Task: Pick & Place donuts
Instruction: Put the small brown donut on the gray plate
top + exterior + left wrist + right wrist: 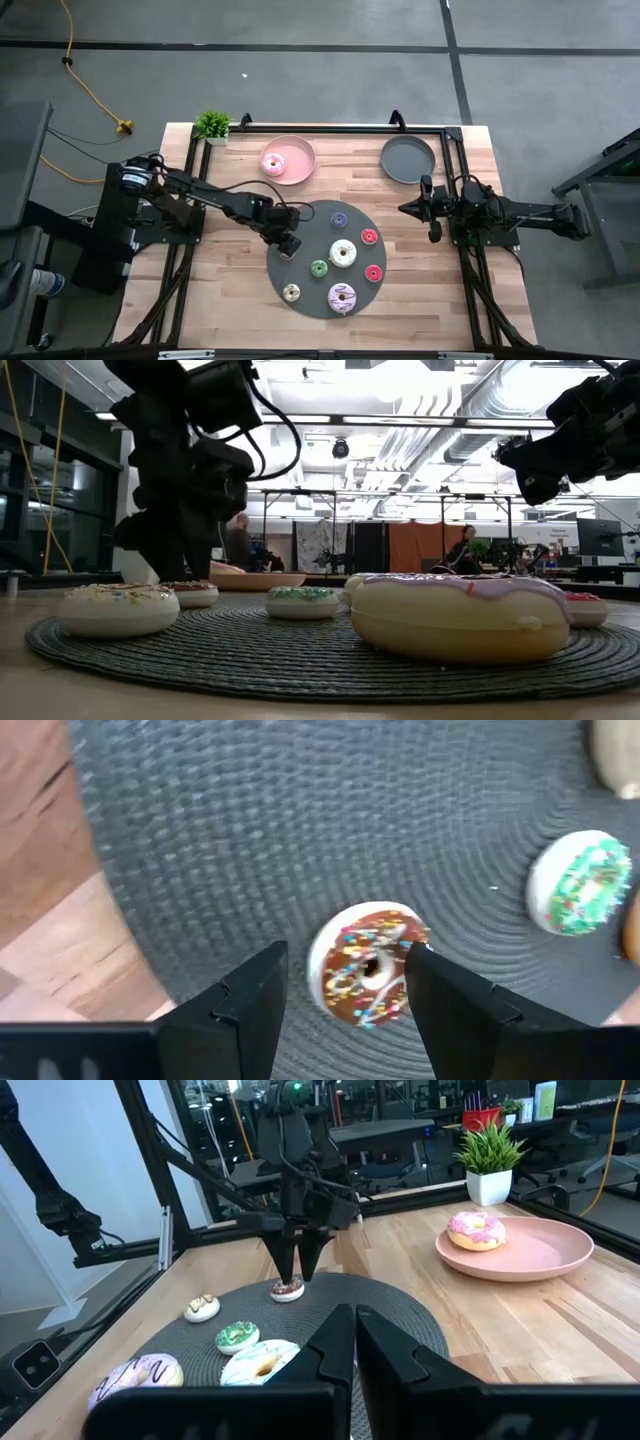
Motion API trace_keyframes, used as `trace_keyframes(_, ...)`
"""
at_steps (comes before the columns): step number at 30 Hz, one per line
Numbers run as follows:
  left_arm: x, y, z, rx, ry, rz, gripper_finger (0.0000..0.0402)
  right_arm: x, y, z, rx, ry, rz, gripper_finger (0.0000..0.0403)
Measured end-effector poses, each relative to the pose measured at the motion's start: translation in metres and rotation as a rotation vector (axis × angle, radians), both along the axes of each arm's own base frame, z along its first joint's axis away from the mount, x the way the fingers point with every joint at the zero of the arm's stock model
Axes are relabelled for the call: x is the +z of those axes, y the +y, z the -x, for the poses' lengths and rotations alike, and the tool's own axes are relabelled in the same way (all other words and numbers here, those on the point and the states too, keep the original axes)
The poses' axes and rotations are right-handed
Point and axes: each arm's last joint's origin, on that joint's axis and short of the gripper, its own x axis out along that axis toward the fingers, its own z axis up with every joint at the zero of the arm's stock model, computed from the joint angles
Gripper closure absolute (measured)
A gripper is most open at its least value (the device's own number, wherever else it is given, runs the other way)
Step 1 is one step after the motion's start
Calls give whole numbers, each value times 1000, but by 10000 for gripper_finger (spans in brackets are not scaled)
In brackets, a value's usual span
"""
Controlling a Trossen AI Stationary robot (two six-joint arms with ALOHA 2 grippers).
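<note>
My left gripper (345,982) is open over the left part of the dark woven mat (310,215). Its fingers stand on either side of a small brown sprinkled donut (368,975), just above it in the right wrist view. On the mat also lie a green donut (319,268), a large white one (343,253), a large purple-frosted one (342,298), a cream one (291,292), two red ones (369,236) and a small purple one (339,219). A pink-frosted donut (272,163) rests on the pink plate (300,150). My right gripper (432,212) is shut and waits right of the mat.
An empty grey plate (408,160) sits at the far right of the table. A small potted plant (212,124) stands at the far left corner. A black frame rail runs along the table's edges. Bare wood lies between the mat and the plates.
</note>
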Motion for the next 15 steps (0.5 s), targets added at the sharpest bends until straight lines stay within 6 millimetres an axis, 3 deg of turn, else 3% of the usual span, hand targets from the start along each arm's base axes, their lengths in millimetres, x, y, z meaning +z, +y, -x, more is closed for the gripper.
trace_keyframes(15, -11, -4, -9, -56, -24, 49, 206, 0, 0, 0, 0, 0, 0, 393)
